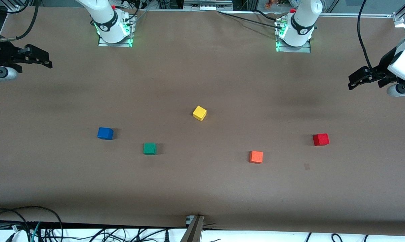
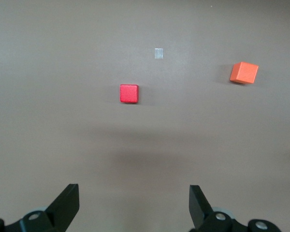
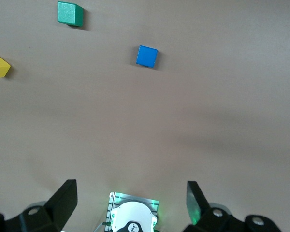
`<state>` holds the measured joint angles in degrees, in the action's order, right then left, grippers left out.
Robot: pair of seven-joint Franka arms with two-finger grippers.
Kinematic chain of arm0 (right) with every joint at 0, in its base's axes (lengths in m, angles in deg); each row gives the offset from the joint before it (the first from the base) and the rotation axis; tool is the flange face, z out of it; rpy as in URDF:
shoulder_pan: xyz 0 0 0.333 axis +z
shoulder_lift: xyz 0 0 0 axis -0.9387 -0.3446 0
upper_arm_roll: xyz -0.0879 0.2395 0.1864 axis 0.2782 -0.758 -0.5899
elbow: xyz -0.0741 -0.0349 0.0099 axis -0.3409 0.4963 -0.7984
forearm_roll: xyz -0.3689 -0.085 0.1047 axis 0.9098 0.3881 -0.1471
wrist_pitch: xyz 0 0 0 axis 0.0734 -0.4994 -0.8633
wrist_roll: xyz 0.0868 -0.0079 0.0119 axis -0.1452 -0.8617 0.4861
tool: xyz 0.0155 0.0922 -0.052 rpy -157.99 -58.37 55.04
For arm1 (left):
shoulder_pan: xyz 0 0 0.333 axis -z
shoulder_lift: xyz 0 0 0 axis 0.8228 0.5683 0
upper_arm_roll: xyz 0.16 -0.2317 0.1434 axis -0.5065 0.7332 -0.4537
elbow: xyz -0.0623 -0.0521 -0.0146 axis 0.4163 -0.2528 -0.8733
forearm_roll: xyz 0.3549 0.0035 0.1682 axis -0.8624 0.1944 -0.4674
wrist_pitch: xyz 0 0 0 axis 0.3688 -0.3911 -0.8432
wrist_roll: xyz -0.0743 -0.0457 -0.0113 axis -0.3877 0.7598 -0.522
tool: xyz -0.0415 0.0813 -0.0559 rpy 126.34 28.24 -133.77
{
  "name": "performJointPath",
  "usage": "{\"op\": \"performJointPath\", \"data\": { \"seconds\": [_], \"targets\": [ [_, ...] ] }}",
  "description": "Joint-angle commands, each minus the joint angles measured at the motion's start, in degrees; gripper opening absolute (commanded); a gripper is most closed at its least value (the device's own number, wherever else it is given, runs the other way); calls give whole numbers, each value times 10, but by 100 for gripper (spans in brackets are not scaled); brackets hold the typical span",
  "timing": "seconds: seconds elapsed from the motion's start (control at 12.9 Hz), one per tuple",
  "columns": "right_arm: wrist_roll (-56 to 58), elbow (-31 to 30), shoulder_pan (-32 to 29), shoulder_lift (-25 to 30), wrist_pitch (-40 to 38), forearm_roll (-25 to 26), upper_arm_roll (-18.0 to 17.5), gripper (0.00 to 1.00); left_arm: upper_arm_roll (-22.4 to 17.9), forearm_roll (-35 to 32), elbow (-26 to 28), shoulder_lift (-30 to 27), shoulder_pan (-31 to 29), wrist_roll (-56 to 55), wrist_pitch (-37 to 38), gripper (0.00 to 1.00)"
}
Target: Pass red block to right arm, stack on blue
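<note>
The red block (image 1: 320, 139) sits on the brown table toward the left arm's end. It also shows in the left wrist view (image 2: 129, 93). My left gripper (image 1: 352, 82) hangs open and empty high over the table edge at that end, well apart from the red block; its own view (image 2: 134, 203) shows the jaws wide apart. The blue block (image 1: 105, 133) sits toward the right arm's end and shows in the right wrist view (image 3: 147, 56). My right gripper (image 1: 48, 59) hangs open and empty over that end's edge, and its own view (image 3: 132, 200) shows the jaws wide apart.
A yellow cube (image 1: 199, 113) lies mid-table. A green cube (image 1: 150, 148) lies beside the blue block, nearer the front camera. An orange cube (image 1: 256, 157) lies beside the red block, toward the middle. A small tape patch (image 1: 307, 166) marks the table near the red block.
</note>
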<state>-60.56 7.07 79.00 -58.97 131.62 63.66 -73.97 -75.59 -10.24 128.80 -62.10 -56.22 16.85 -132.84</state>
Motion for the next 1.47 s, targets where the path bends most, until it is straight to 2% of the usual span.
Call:
{"op": "performJointPath", "data": {
  "seconds": [0.0, 0.15, 0.93, 1.39],
  "targets": [
    [7, -1, -1, 4, 1, 0, 1, 100, 0, 9, 1, -8, 0, 8, -15, 100],
    [8, -1, -1, 4, 1, -1, 1, 100, -4, 11, -10, 1, -2, 12, -13, 100],
    [7, -1, -1, 4, 1, 0, 0, 100, -4, 4, -1, 7, -9, 12, 10, 100],
    [6, -1, 1, 4, 2, 0, -1, 100, -5, 12, -11, 16, -14, 13, -3, 100]
  ]
}}
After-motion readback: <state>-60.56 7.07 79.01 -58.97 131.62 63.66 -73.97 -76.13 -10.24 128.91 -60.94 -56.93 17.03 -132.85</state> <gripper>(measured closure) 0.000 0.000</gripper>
